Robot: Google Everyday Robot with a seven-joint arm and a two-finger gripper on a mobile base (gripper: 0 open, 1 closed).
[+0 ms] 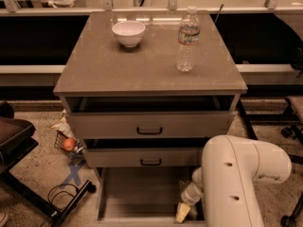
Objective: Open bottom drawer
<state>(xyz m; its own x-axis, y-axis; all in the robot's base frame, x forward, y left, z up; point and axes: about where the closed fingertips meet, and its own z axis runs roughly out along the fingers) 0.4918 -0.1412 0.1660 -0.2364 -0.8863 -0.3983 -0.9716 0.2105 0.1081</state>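
Note:
The grey-beige cabinet [149, 74] has three drawers. The bottom drawer [137, 195] stands pulled far out; I look down into its inside, where a yellow block lies, and its front lies at the lower frame edge with the handle out of view. The top drawer [149, 125] and the middle drawer [142, 157] stand slightly pulled out, each with a black bar handle. My white arm [236, 178] comes in from the lower right. My gripper [183, 211] hangs low over the right inner side of the bottom drawer.
A white bowl [128, 32] and a clear water bottle [187, 39] stand on the cabinet top. A small basket with a red fruit [69, 144], blue tape and a black frame [42, 200] lie on the floor at left. A chair base [291, 126] stands at right.

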